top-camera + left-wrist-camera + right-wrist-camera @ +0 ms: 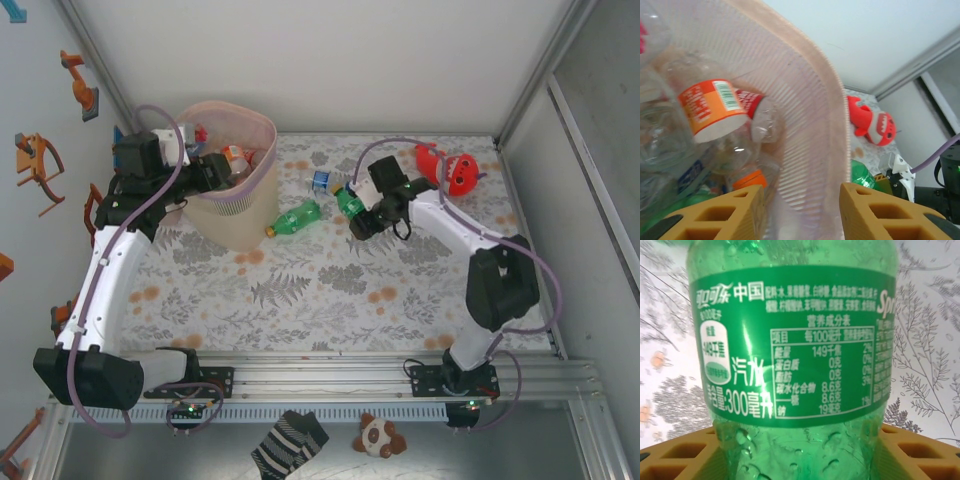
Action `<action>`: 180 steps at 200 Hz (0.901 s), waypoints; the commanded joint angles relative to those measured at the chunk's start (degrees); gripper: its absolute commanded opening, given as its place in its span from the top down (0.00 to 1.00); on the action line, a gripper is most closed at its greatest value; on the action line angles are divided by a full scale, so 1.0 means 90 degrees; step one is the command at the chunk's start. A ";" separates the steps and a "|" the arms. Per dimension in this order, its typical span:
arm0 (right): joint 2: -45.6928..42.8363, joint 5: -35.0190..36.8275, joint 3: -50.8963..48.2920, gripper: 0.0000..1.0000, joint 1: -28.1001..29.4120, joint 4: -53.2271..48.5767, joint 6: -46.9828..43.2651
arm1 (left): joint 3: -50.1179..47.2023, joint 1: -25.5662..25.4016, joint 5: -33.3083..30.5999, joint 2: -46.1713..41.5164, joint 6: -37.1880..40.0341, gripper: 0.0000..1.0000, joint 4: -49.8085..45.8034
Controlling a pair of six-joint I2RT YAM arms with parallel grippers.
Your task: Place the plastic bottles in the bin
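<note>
- While the right gripper (365, 218) sits clamped on a green bottle (790, 340), its yellow fingers pressing both sides below the label, the bin (262, 160) stands well off to the left across the leaf-printed mat (330, 290).
- The left gripper (801, 192) hangs over the bin's mouth, fingers apart and nothing between them. It could block the drop or knock the other arm there.
- The held bottle is round, slick and beaded with droplets. A low grip on such plastic might let it pivot or slip free on the way.
- The bin is thin, ribbed, translucent pink. A bump on its rim could tip it and spill the clear bottles (710, 107) inside.
- A second green bottle (297, 218) lies on the mat between bin and right gripper. What I take for a small clear bottle (320, 180) lies just beyond.
</note>
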 commanded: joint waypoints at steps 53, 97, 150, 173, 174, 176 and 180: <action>-0.1760 -0.0707 -0.0028 0.52 0.0271 0.0727 0.0676 | -0.0039 -0.0170 0.1746 -0.0039 -0.0403 0.52 0.1613; -0.2439 -0.1202 0.0111 0.52 0.0327 0.1136 0.0941 | 0.0104 -0.0704 0.2163 0.0047 -0.0325 0.42 0.1946; -0.2879 -0.2149 0.0229 0.52 0.0393 0.1831 0.1401 | 0.0275 -0.1635 0.2349 0.0392 -0.0509 0.36 0.2616; -0.2961 -0.2415 0.0299 0.52 0.0432 0.2045 0.1568 | 0.0335 -0.2093 0.2450 0.0609 -0.0683 0.32 0.3042; -0.2965 -0.2416 0.0304 0.52 0.0432 0.2053 0.1572 | 0.0342 -0.2113 0.2458 0.0622 -0.0680 0.32 0.3058; -0.2961 -0.2435 0.0308 0.52 0.0437 0.2072 0.1587 | 0.0354 -0.2142 0.2476 0.0637 -0.0677 0.32 0.3095; -0.2974 -0.2472 0.0324 0.52 0.0441 0.2101 0.1616 | 0.0379 -0.2230 0.2539 0.0665 -0.0678 0.30 0.3139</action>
